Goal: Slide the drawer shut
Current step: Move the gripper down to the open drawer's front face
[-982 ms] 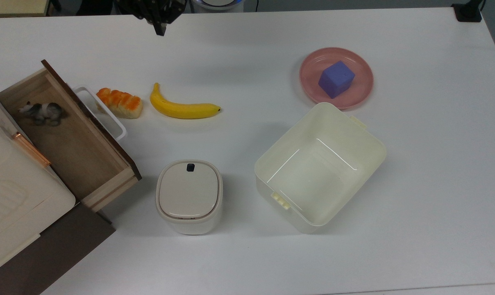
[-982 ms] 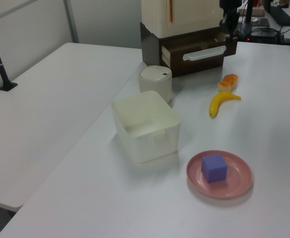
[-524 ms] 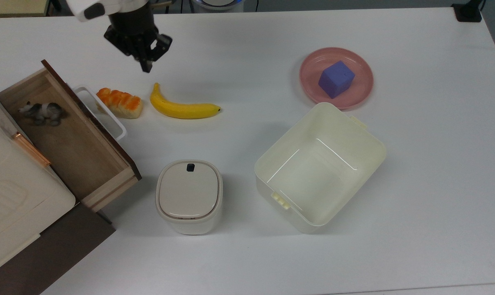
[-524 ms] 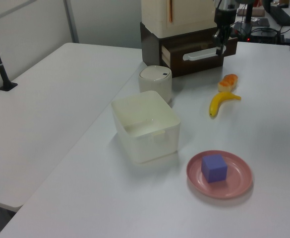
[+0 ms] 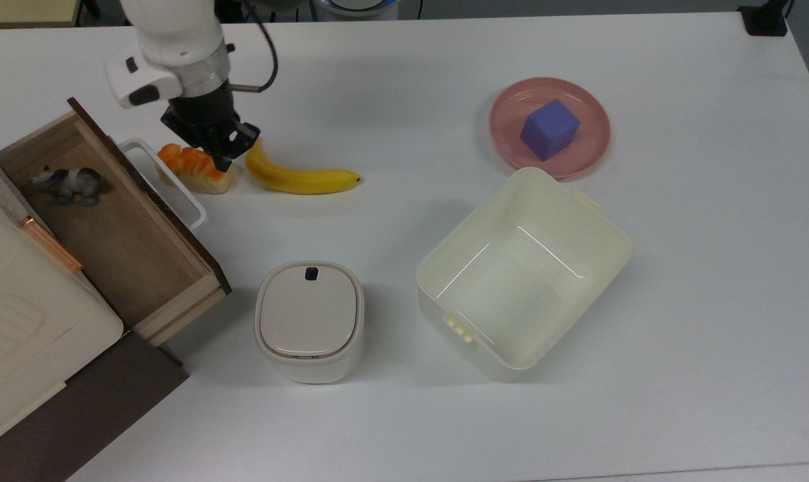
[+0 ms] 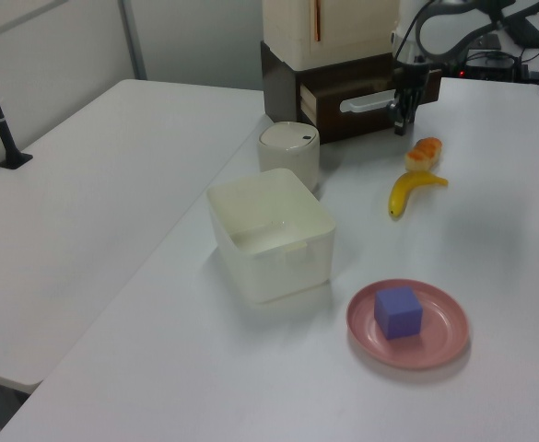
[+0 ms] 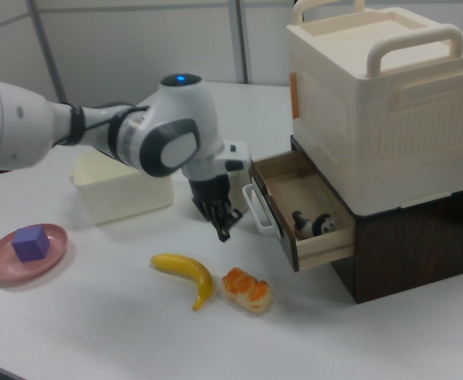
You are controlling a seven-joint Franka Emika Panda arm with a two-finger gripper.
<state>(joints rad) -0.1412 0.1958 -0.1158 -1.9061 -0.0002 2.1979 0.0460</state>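
Watching: I see the end effector [image 5: 222, 161] hanging over the surface [image 5: 404, 402], between the bread [image 5: 197, 169] and the banana [image 5: 297, 175] in the top view.
End effector: fingers pressed together, clenched on nothing.
Drawer: the drawer [image 5: 110, 227] stands pulled out of the brown cabinet [image 7: 405, 237] at the top view's left, its white handle [image 5: 167, 184] just beside the bread.
Inside drawer: a small animal figure [image 5: 69, 184] lies near the top view's far corner.
On cabinet: a cream appliance [image 7: 381, 103].
Right side, top view: a pink plate [image 5: 592, 134] carrying a purple cube [image 5: 550, 129], near an open cream bin [image 5: 522, 271].
Near edge: a lidded can [image 5: 309, 321] just beside the drawer's corner.
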